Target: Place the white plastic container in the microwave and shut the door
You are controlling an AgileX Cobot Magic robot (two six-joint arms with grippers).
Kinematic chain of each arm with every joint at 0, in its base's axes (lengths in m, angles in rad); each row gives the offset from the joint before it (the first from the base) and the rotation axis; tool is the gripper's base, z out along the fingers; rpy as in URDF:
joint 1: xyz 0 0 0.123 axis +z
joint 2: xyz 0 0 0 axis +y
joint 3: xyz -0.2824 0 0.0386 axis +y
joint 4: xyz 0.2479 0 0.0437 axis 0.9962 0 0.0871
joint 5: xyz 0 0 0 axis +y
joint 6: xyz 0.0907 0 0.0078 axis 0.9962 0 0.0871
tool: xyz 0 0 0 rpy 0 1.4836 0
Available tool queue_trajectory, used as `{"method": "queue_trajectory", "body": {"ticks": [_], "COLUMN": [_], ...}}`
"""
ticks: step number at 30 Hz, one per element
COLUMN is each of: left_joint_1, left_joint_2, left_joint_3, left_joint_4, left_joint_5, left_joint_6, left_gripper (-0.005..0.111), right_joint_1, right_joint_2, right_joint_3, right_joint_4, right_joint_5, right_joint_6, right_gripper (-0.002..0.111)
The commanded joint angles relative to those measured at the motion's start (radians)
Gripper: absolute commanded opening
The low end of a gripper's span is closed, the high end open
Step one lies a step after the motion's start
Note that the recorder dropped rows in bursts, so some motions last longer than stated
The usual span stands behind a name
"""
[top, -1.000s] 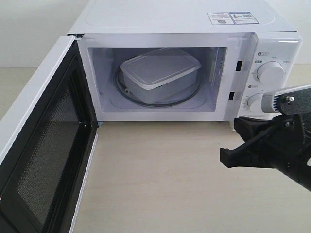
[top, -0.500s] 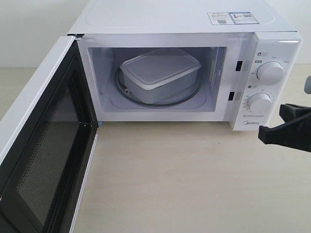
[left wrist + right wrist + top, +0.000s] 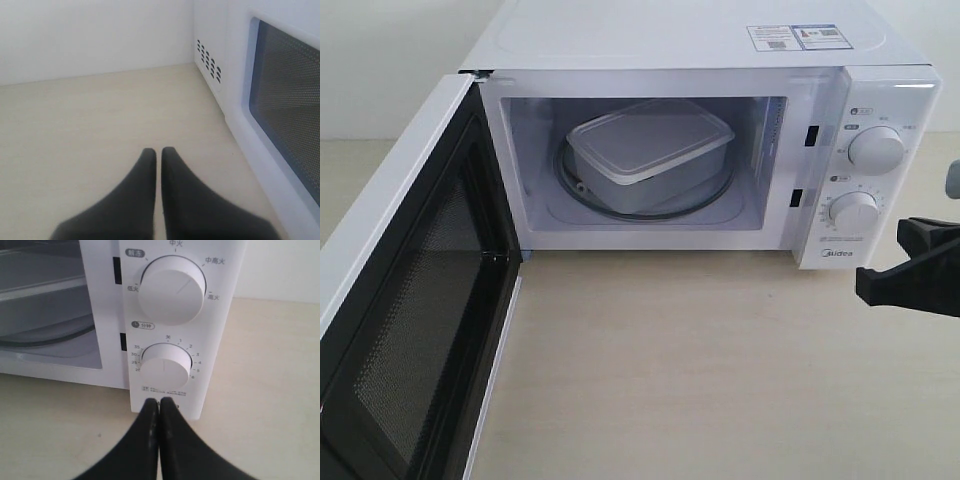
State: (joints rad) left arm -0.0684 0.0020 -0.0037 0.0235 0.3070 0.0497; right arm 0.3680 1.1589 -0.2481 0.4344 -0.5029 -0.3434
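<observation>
Right claw, pinched closed and empty, hangs over the counter facing the microwave dials; left claw, also closed on nothing, is near the open door, at its outer face. Container sits inside on the turntable.

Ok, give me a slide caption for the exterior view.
White plastic container sits inside the microwave, door swung wide open, shut right tool low beside the dials.

Bright, even, soft light, faint shadows, wrist views slightly blurred
</observation>
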Motion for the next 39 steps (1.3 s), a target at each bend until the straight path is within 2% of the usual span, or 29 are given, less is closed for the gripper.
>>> {"method": "queue_trajectory", "body": {"ticks": [1,10,15,19,21,24,29,31,36,39], "left_joint_1": [0.005,0.005,0.005,0.005,0.005,0.005,0.005,0.005,0.005,0.005], "left_joint_2": [-0.002,-0.002,-0.002,-0.002,-0.002,-0.002,0.016,0.048,0.170,0.239], "left_joint_3": [0.004,0.004,0.004,0.004,0.001,-0.059,-0.170,-0.215,-0.328,-0.381], "left_joint_4": [0.000,0.000,0.000,0.000,0.000,0.005,0.164,0.179,0.175,0.175], "left_joint_5": [-0.033,-0.191,-0.374,-0.565,-0.611,-0.595,-0.584,-0.570,-0.460,-0.386], "left_joint_6": [0.003,0.003,-0.022,-0.119,-0.165,-0.186,-0.192,-0.203,-0.219,-0.282], "left_gripper": [0.004,0.004,0.004,0.004,0.004,0.004,0.004,0.004,0.004,0.004], "right_joint_1": [-0.009,-0.009,-0.009,-0.009,-0.009,-0.009,-0.009,-0.009,-0.009,-0.009], "right_joint_2": [-0.010,-0.010,-0.010,-0.010,-0.010,-0.010,-0.010,-0.010,-0.010,-0.010], "right_joint_3": [0.004,0.004,0.004,0.004,0.004,0.004,0.004,0.004,0.004,0.004], "right_joint_4": [-0.006,-0.006,-0.006,-0.004,-0.004,-0.004,-0.004,-0.004,-0.004,-0.004], "right_joint_5": [0.002,0.002,0.002,-0.002,-0.008,-0.008,-0.029,-0.031,-0.031,-0.031], "right_joint_6": [-0.008,-0.005,-0.005,0.002,0.005,0.005,0.005,0.005,0.014,0.017], "right_gripper": [0.000,0.000,0.000,0.000,0.000,0.000,0.000,0.000,0.000,0.000]}}
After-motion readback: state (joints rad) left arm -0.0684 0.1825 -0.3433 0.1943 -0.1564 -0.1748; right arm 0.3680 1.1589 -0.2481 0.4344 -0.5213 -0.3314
